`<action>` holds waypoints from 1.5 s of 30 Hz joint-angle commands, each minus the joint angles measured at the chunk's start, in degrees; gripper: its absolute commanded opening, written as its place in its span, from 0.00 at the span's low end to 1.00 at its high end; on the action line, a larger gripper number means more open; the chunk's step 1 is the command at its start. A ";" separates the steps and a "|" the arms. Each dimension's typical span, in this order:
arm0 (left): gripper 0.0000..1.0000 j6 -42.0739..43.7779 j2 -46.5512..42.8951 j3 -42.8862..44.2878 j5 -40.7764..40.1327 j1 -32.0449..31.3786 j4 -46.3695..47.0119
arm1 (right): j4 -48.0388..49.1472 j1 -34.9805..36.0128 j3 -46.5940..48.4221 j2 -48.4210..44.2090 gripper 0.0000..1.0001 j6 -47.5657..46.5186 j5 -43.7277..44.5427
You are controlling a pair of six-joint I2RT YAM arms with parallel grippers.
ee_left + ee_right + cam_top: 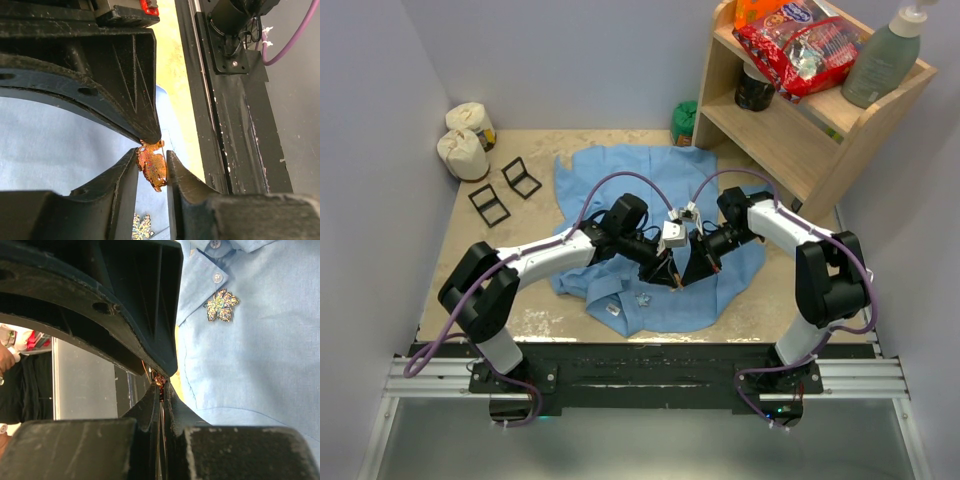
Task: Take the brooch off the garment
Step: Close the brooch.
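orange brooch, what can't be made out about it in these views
Top external: left gripper and right gripper cover it.
Left wrist: orange brooch sits between the left gripper's fingers; its pin and any hold on the shirt are hidden.
Right wrist: only a sliver of the orange brooch shows between black fingers.

Left fingers [120, 200], right fingers [147, 412] (pinched, tip-to-tip)

The light-blue shirt [620, 175] lies rumpled on the bench [535, 145], collar toward the near edge. An amber leaf-shaped brooch [152, 167] sits pinched between the left fingers [125, 190] over the shirt's edge. A glittery leaf brooch [221, 305] is pinned beside the buttons.
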 commanded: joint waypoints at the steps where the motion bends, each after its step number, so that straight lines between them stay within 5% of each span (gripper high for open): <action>1: 0.28 -1.66 -2.10 -0.58 4.22 -0.35 0.33 | 3.74 -1.11 -0.08 -2.06 0.00 0.37 2.02; 11: 0.25 -1.05 -2.18 -0.75 3.78 -0.36 -0.37 | 4.62 -1.11 -0.17 -2.24 0.00 0.98 2.37; 28: 0.02 1.85 -1.48 -0.05 -5.18 -0.62 -4.24 | 7.25 -1.02 -0.96 -3.47 0.00 3.36 3.78; 45: 0.00 9.40 -0.87 2.94 -4.48 -1.06 -11.53 | 6.64 -1.11 -0.87 -3.30 0.00 2.65 3.25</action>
